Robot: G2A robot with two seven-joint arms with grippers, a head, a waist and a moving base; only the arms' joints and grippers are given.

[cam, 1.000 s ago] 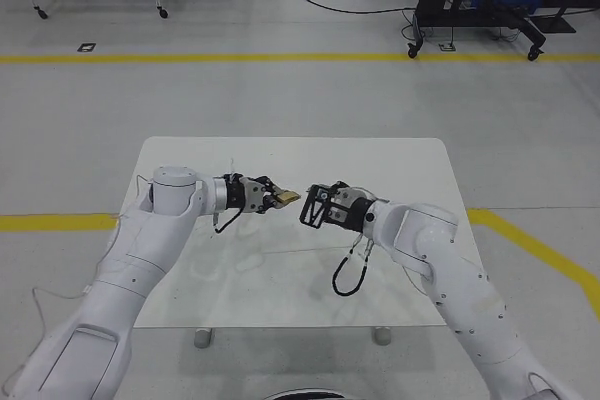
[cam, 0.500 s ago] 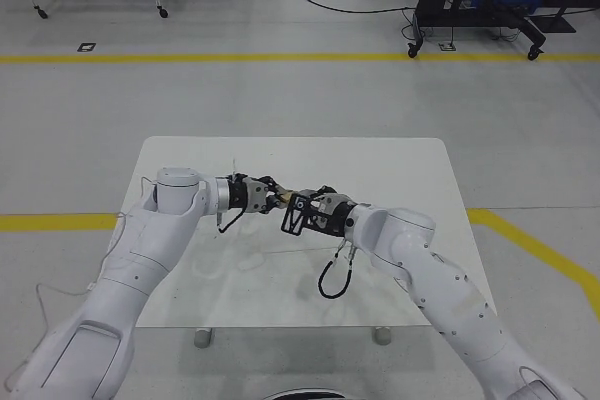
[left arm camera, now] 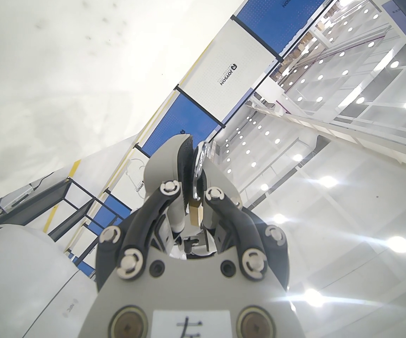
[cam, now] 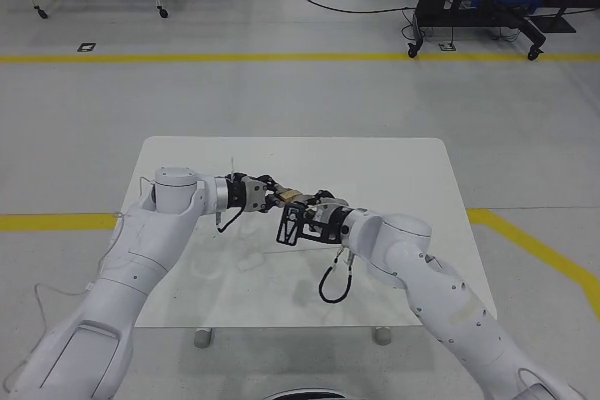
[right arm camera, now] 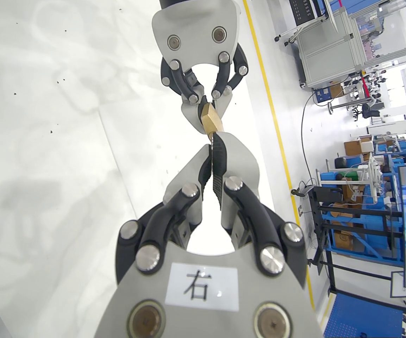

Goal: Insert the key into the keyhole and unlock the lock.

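Observation:
A small brass lock [right arm camera: 210, 119] is held above the white table [cam: 400, 170] by my left gripper [right arm camera: 208, 125], which is shut on it. In the left wrist view the left gripper [left arm camera: 197, 146] clamps the lock [left arm camera: 195, 214], whose silver metal part reaches up to the fingertips. My right gripper [right arm camera: 212, 142] faces it tip to tip, with its ribbed pads pressed together on the key. The key is almost wholly hidden between the pads. From above, the left gripper [cam: 270, 192], the lock [cam: 291, 194] and the right gripper [cam: 300, 204] meet over the table's middle.
A black cable loop [cam: 330, 285] hangs from the right forearm over the table's near half. Bare tabletop lies all around the two arms. Yellow floor lines [cam: 280, 58] and workshop racks [right arm camera: 333, 26] lie beyond the table.
My right gripper has moved left across the gap, and its tips now touch the lock's end. The left gripper with the lock has barely shifted.

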